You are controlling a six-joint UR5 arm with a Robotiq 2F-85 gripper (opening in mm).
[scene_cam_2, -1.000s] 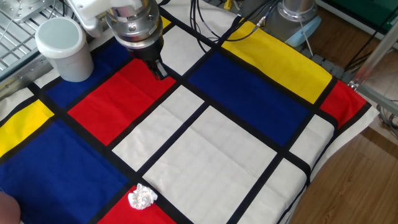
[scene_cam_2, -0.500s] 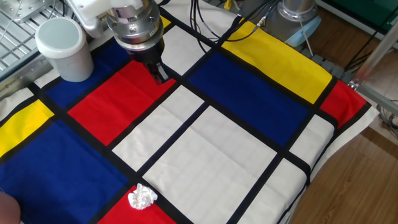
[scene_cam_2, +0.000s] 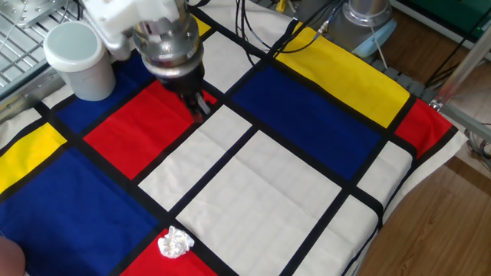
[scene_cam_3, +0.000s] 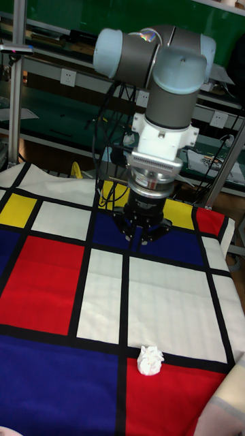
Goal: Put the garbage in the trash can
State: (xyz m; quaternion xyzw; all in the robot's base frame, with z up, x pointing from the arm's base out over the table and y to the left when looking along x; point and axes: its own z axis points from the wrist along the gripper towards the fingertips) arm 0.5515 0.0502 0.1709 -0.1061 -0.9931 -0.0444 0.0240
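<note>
The garbage (scene_cam_2: 175, 244) is a small crumpled white wad lying near the table's front edge, on the black line between a red and a white patch; the tall fixed view shows the garbage (scene_cam_3: 149, 360) well in front of the arm. At the back left corner stands the trash can (scene_cam_2: 77, 57), a white cylinder, upright; it is out of the tall fixed view. My gripper (scene_cam_2: 199, 106) hangs over the corner of the red patch, right of the can and far from the wad. In the tall fixed view the gripper (scene_cam_3: 144, 240) has its fingers spread, holding nothing.
The table wears a cloth of red, blue, yellow and white patches (scene_cam_2: 261, 192) split by black lines. Black cables (scene_cam_2: 261, 31) trail across the back edge. A metal rack (scene_cam_2: 23, 31) stands behind the can. The table's right edge drops to a wooden floor (scene_cam_2: 445, 222).
The gripper has shifted a little towards the front, from the red patch's back edge to its corner. The wad and the can have stayed where they were.
</note>
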